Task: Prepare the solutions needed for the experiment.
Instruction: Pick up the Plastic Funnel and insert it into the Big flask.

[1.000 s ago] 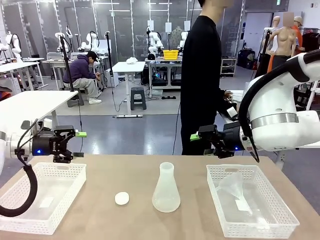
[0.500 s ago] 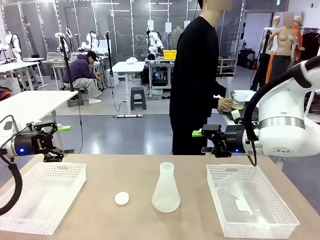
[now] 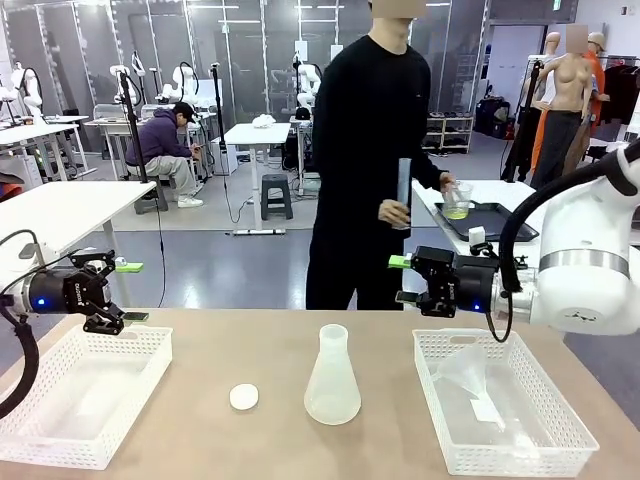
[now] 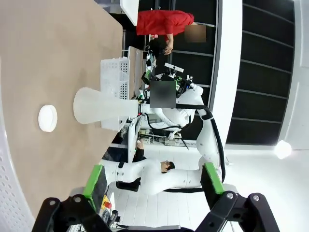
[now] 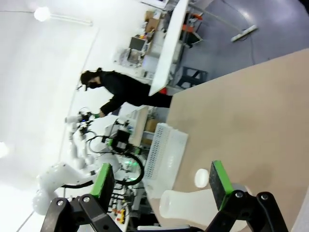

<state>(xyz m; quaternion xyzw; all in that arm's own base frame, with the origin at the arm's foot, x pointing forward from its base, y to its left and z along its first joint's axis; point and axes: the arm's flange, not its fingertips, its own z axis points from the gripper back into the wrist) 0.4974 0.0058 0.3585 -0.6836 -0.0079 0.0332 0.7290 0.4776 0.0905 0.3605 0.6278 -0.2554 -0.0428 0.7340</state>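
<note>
Solution [image 3: 457,212] in a beaker [image 3: 458,198] held by the person [image 3: 370,150] beyond the bench [image 3: 200,440], in front view. One flask [image 3: 332,378], one cap [image 3: 244,397], two baskets [image 3: 50,445]. Left hand [image 3: 132,292] and right hand [image 3: 402,280] wide open, empty.

There's the left gripper [image 3: 130,292], level at the left edge, fingers pointing toward the middle, jaws spread wide, one green pad [image 3: 128,267] above the other; the right gripper [image 3: 402,280] faces it from the right, level too, jaws wide apart; the white right arm [image 3: 585,265] curves in behind it
</note>
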